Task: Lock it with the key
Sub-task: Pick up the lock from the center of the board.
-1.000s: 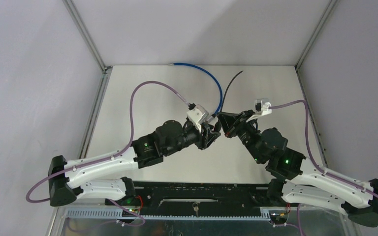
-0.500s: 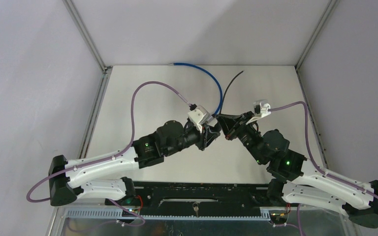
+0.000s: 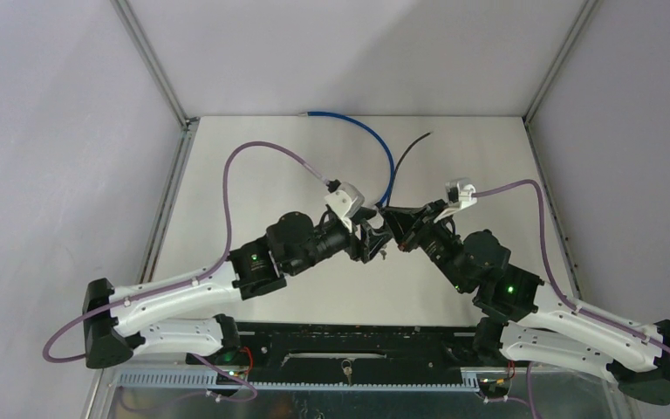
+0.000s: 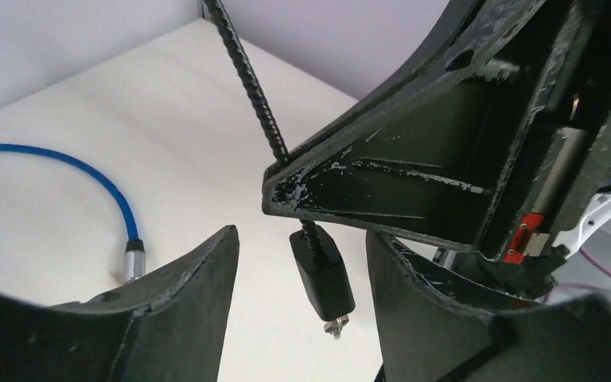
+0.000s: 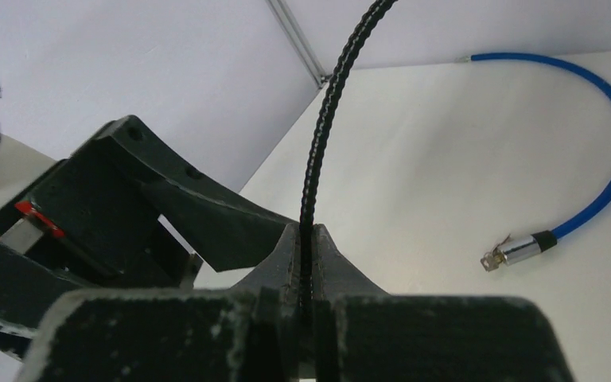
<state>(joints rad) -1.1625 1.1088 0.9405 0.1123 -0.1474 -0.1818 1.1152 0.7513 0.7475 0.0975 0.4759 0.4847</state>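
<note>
Looks like the mid-air alignment step. The right gripper (image 5: 306, 239) pinches the ribbed black cable (image 5: 326, 119) above its blocky end piece (image 4: 324, 274), which hangs between the spread fingers of the left gripper (image 4: 302, 247) without touching either. Next move, probably: left closes squarely on the block. A smooth blue cable (image 5: 605, 191) with a metal tip lies on the matte table (image 3: 253, 175).

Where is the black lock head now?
Left wrist view: the black lock head hangs inside the open left tool, under the right tool clamping its cable.

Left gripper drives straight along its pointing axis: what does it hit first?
Probably the black cable's end plug, hanging in line with the open left gripper. The right gripper, shut on that cable, is close behind; depth is unclear.
</note>
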